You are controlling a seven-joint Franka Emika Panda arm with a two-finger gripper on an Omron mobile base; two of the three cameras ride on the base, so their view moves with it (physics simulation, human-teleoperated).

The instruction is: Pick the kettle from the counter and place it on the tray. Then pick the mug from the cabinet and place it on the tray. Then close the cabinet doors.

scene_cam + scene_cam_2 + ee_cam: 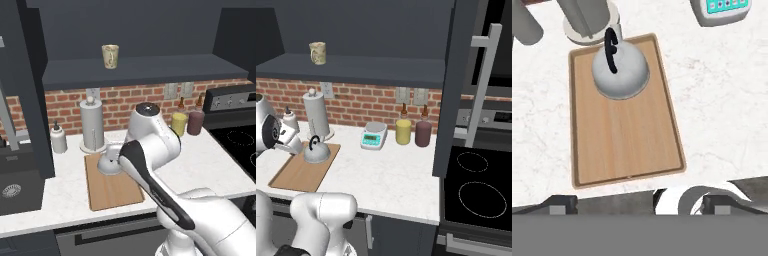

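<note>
From the left base view, the smooth grey dome of the kettle (109, 162) sits at the far end of the flat, light-brown wooden tray (112, 192), which lies on the white marbled counter (210, 165); the arm's glossy white shell covers part of both. Behind the tray stands a tall grey paper-towel cylinder (92, 125) on a round base, with a small white soap bottle (58, 138) to its left, and a yellow jar (179, 123) and a dark maroon jar (195, 122) stand against the red brick wall. The cream mug (110, 56), tapered and marked with a faint dark squiggle, stands alone on the dark matte shelf of the open cabinet (145, 70). In the right base view the kettle (316, 151) shows its thin black loop handle upright, the tray's (298, 175) grain running lengthwise; a white kitchen scale (374, 135) with a teal face rests between the tray and the jars, and one tall panelled cabinet door (453, 85) with a silver bar handle hangs open. The hand view looks straight down on the tray (627, 140), its raised rim framing the kettle (621, 72) at the top end; the gripper (641, 204) hangs above the tray's near edge, fingertips (562, 204) spread wide apart, holding nothing.
</note>
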